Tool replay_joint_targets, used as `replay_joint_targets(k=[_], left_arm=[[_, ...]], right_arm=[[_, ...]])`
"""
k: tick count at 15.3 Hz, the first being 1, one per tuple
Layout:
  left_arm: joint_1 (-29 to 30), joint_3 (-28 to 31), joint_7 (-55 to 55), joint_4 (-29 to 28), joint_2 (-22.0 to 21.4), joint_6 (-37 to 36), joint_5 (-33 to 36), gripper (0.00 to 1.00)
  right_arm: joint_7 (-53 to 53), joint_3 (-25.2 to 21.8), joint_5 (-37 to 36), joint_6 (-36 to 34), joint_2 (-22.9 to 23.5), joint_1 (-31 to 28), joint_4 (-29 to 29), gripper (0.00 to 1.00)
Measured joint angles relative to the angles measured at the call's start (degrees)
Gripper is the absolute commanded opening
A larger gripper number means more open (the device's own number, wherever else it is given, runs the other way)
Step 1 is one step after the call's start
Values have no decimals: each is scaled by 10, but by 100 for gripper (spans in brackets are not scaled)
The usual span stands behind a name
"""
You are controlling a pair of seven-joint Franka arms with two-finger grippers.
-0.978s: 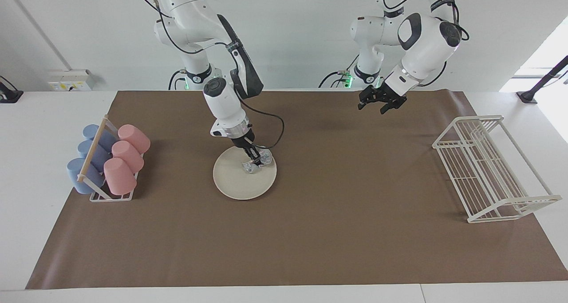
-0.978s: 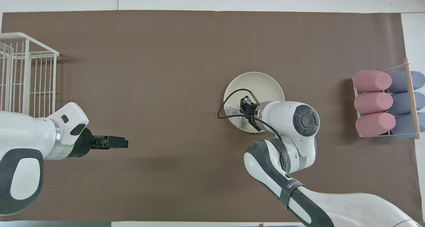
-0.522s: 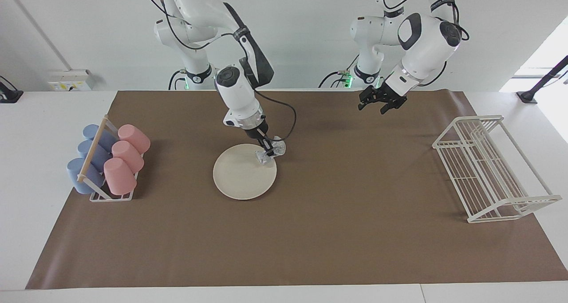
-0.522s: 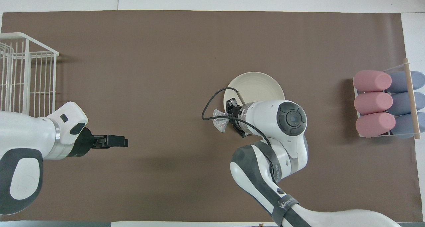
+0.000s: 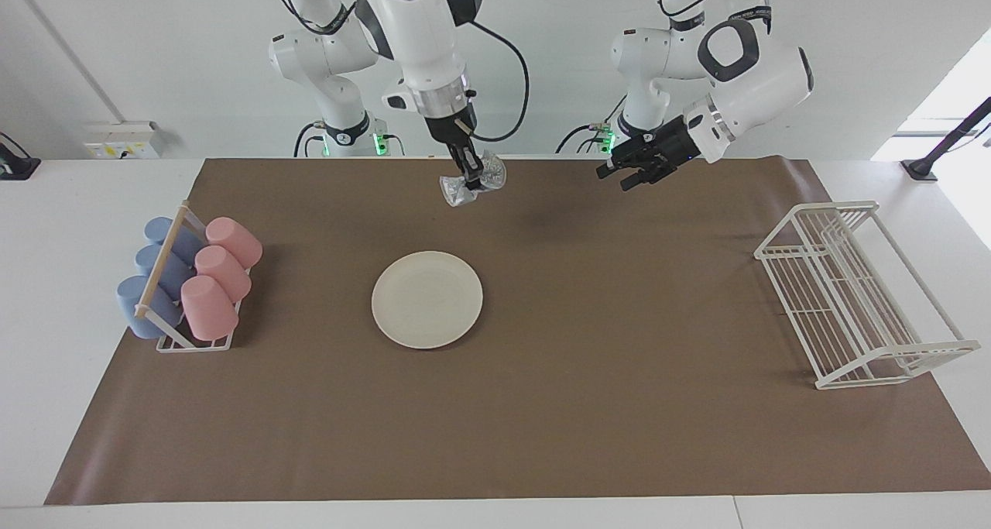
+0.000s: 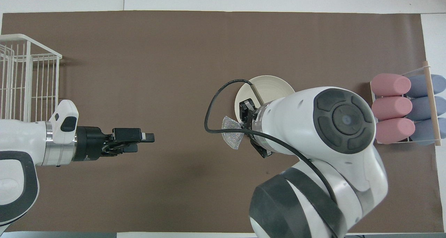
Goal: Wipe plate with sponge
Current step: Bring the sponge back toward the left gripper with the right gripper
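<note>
The cream-white plate (image 5: 426, 300) lies flat and bare on the brown mat (image 5: 619, 405). In the overhead view the right arm covers part of the plate (image 6: 270, 86). My right gripper (image 5: 470, 177) hangs high in the air, shut on the silvery wrinkled sponge (image 5: 453, 191). It is well clear of the plate. From above, the sponge (image 6: 231, 137) is over the mat just off the plate's rim, with the right gripper (image 6: 246, 125) beside it. My left gripper (image 5: 625, 176) hovers open and holds nothing. It is over the mat toward the left arm's end (image 6: 144, 140).
A rack of pink and blue cups (image 5: 190, 281) stands at the right arm's end of the mat (image 6: 404, 109). A white wire rack (image 5: 852, 293) stands at the left arm's end (image 6: 28, 81).
The right gripper has lifted the sponge off the plate and risen high above the mat. The left gripper has turned and reached slightly toward the table's middle.
</note>
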Motion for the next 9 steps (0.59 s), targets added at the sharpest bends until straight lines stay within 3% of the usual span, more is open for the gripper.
replay_joint_targets(k=[4, 8, 9], left_arm=[[-2, -7, 8, 5, 0, -1, -134, 100], [-3, -12, 14, 13, -4, -31, -189, 100], [-6, -13, 18, 14, -6, -34, -199, 88]], right_arm=[[135, 6, -39, -22, 5, 56, 39, 0], [190, 8, -56, -22, 14, 101, 39, 0], [190, 8, -57, -22, 15, 102, 39, 0]])
